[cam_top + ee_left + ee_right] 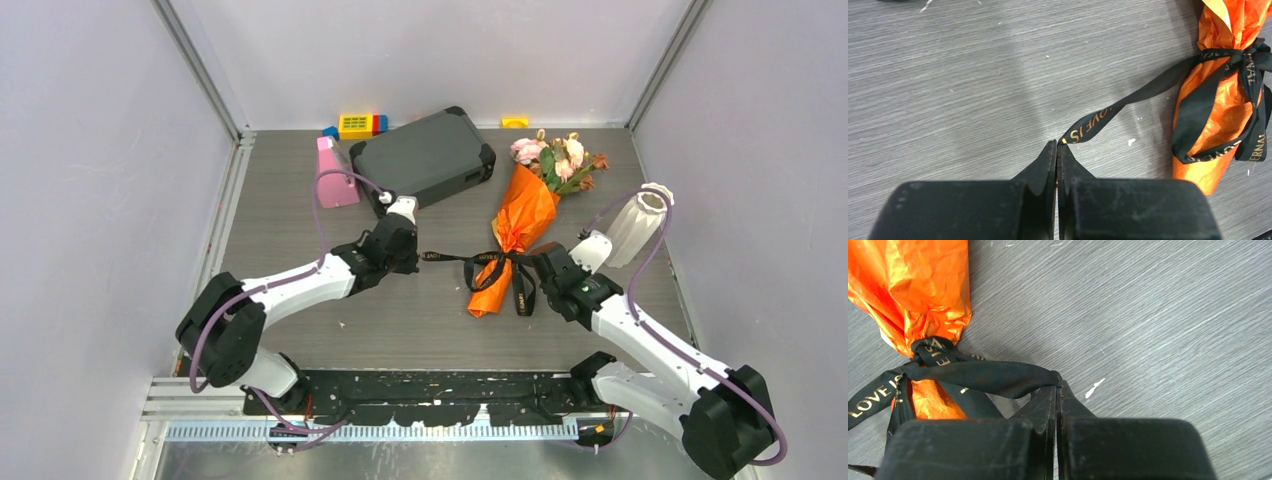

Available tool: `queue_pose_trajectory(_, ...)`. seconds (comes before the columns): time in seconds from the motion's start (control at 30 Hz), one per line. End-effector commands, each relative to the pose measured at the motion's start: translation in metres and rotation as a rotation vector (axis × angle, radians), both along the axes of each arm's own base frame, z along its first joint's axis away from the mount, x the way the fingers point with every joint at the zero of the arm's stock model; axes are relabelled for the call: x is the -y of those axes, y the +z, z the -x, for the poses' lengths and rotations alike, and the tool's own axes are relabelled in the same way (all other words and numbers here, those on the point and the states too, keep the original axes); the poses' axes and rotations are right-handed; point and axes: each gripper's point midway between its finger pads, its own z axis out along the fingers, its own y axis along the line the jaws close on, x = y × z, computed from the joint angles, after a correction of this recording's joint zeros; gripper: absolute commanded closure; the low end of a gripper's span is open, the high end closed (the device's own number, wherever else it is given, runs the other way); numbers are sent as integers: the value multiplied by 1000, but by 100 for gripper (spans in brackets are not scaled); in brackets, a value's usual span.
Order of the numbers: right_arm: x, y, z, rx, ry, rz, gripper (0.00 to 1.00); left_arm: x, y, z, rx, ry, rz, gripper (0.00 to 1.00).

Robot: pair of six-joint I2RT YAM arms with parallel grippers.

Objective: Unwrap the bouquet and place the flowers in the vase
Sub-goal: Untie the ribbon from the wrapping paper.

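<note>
Bouquet (515, 235): centre of the top view, flat on the table (300, 200); narrow end toward lower left, wide end toward upper right; fully wrapped.
Flowers (558, 158): spilling from the wide end, upper right of centre; stems hidden inside the paper.
Ribbon (470, 258): knotted round the narrow part of the cone; one tail drawn out to the left, the other drawn out to the right.
Left gripper (413, 255): left of centre; fingers pressed together on the very end of the tail, with only a sliver caught.
Right gripper (540, 262): just right of the knot; fingers pressed together on the end of the other tail.
Vase (637, 225): right side of the top view, just beside the right arm and its cable; upright or leaning, cannot tell.
Step, as judged: pulling the bow apart from both sides.
Risk, slip: thin pinch on the tail, likely to let go under tension and leave the knot tied.
Risk, jam: pull on a free end rather than a loop, less liable to cinch the knot tighter.
Risk, drag: nothing pinning the light cone, so prone to sliding or rolling toward the stronger pull and bruising blooms.
Risk, knock: any rightward or backward swing of the right arm, apt to tip the vase.
</note>
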Motion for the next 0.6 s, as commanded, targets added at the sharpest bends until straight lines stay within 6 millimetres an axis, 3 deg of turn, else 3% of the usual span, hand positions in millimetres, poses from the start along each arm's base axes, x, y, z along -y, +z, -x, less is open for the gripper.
queue_pose_trajectory(0.0, 19, 21, -5, 96, -96, 42, 100, -19, 11, -5, 35, 31, -9, 100)
queue_pose_trajectory(0.57, 36, 34, -7, 135, -143, 99, 100, -41, 16, -10, 35, 57, 5, 100)
